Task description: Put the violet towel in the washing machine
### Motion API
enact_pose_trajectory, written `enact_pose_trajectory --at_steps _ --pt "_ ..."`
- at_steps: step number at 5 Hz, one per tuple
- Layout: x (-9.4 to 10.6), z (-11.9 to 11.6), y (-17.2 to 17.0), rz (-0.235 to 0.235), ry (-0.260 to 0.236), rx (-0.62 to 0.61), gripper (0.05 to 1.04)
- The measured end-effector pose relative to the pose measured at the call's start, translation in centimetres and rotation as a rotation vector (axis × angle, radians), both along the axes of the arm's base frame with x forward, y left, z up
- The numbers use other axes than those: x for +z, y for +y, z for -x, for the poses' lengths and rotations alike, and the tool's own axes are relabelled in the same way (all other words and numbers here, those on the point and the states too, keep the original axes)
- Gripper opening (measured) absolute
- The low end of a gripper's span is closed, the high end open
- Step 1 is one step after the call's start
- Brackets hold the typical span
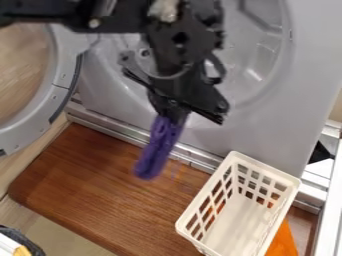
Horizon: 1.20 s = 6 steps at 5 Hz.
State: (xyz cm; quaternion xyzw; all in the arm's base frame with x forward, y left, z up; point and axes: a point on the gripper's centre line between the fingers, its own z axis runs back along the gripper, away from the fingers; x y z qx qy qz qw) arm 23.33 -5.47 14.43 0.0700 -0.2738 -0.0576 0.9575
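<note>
The black gripper (172,111) hangs in front of the washing machine (267,120), near the lower edge of its round opening. It is shut on the top end of the violet towel (158,146). The towel dangles below as a narrow bundle, over the brown wooden board. Behind the arm, the drum opening (257,55) shows in part; the arm covers much of its left side. The machine's round door (57,102) stands swung out at the left.
A white plastic basket (230,202) stands at the lower right on the wooden board (100,190). An orange cloth (284,242) lies beside it. A metal rail (120,131) runs below the machine's front.
</note>
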Motion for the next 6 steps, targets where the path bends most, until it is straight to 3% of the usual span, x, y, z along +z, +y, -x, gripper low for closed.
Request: enact_pose_trajectory --at_steps 1,2,3,6 --pt "-0.6 -1.6 1.1 0.008 -0.045 -0.015 0.085" --pt "-1.7 -3.5 1.6 0.013 -0.06 -0.062 0.085" --pt "-1.3 -6.3 1.6 -0.009 -0.071 -0.112 0.085" --pt "-2.6 -11.9 3.8 -0.019 -0.064 -0.188 0.085"
